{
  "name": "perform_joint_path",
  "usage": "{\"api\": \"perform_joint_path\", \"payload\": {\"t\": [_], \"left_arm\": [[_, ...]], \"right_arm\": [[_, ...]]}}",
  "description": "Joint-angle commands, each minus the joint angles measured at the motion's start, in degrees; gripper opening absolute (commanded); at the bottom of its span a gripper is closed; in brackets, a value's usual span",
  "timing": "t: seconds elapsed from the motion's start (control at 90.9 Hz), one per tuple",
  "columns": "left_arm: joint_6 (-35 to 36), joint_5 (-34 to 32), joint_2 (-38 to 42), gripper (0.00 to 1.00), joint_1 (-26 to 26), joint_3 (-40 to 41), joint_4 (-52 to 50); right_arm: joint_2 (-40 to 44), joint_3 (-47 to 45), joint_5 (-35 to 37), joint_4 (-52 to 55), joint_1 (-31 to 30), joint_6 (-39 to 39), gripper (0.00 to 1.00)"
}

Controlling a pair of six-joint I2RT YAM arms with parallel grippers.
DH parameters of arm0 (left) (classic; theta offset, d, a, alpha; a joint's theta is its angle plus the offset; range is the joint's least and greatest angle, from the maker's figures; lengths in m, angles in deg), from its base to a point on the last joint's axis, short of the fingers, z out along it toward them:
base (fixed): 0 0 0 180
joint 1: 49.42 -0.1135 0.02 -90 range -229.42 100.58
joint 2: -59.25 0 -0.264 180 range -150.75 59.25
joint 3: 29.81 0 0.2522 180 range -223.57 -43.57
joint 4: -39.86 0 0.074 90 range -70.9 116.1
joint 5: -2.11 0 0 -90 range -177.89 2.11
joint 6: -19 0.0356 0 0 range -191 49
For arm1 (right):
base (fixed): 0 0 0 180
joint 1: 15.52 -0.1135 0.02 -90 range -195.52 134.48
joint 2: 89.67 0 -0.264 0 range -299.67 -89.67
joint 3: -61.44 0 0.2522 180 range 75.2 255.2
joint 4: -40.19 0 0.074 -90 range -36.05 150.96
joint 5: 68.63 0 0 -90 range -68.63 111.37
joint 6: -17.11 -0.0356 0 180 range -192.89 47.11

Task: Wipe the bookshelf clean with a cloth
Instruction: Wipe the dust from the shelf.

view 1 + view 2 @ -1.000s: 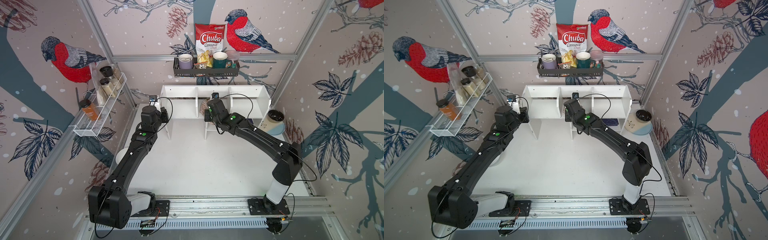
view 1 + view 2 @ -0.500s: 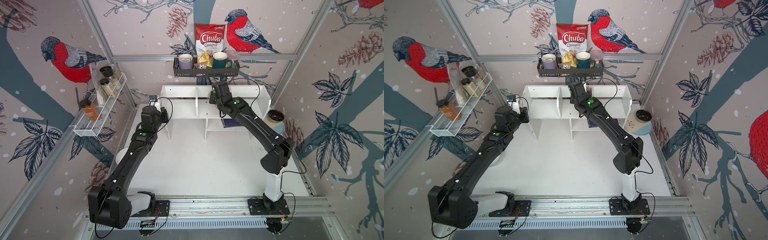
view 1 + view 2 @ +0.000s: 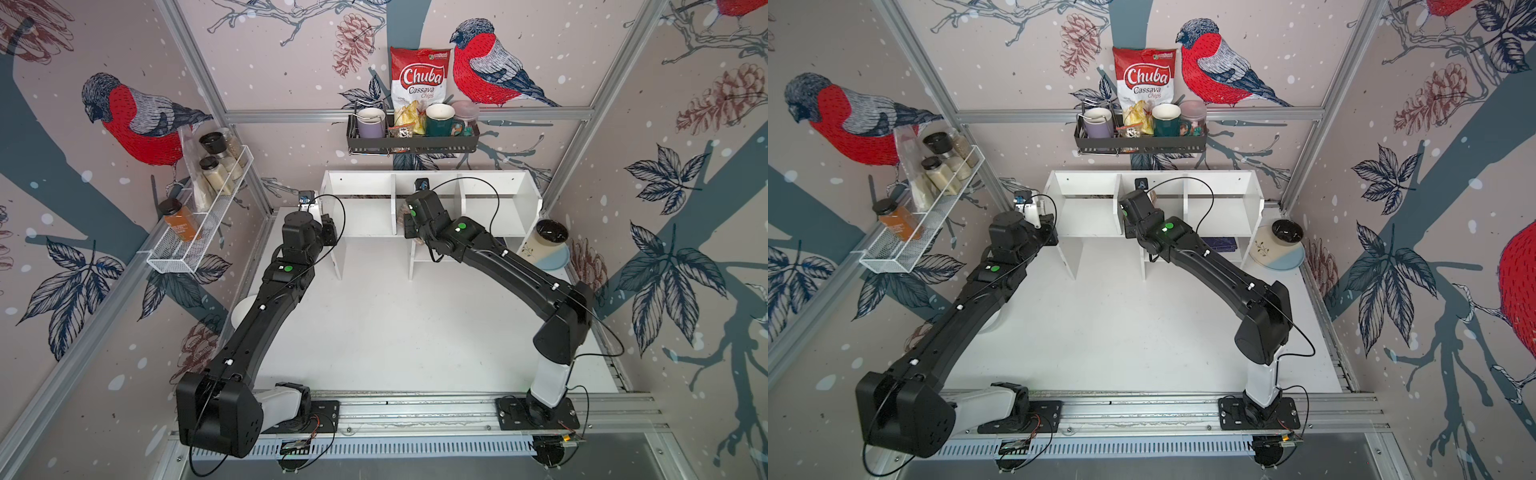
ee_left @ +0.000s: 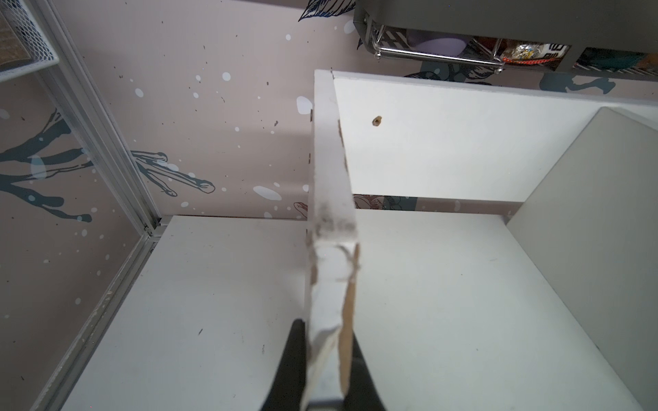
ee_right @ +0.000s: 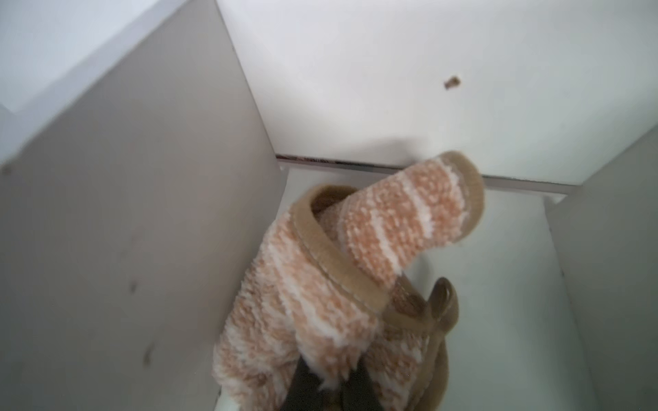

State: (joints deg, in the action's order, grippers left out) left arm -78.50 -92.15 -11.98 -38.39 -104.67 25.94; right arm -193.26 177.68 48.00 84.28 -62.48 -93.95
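My right claw (image 5: 331, 386) is clamped shut on the cloth (image 5: 320, 284), a fuzzy tan rag with pale stripes bunched ahead of it. The cloth sits inside the middle compartment of the bookshelf (image 3: 365, 216), just right of a divider (image 3: 393, 199) in both top views. My left claw (image 4: 325, 377) pinches the chipped front edge of the end panel (image 4: 331, 220) at the bookshelf's left end in the frame, one jaw on each side. The bookshelf stands at the back of the bench (image 3: 395, 332), upper middle of the frame.
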Motion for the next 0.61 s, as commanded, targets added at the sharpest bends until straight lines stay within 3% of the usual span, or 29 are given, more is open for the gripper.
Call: {"api": "perform_joint_path", "payload": {"t": [0.0, 0.165, 0.462, 0.594], "left_arm": [[-7.5, 5.0, 0.1, 0.0, 0.3, -0.4, 1.9], [-7.6, 4.9, 0.0, 0.0, 0.3, -0.4, 1.9], [-7.3, 4.3, 0.4, 0.0, 0.3, -0.5, 1.6], [-7.7, 4.1, 0.4, 0.0, 0.3, -0.7, 1.5]], "right_arm": [[2.6, -3.9, 2.6, -1.3, 2.2, -1.9, 0.0], [2.2, 0.5, 3.1, 0.0, 4.8, -0.5, 0.0], [-8.3, 24.7, -0.9, 4.2, 4.1, 2.7, 0.0], [-6.8, 24.2, -1.4, 1.8, 0.3, 5.3, 0.0]]}}
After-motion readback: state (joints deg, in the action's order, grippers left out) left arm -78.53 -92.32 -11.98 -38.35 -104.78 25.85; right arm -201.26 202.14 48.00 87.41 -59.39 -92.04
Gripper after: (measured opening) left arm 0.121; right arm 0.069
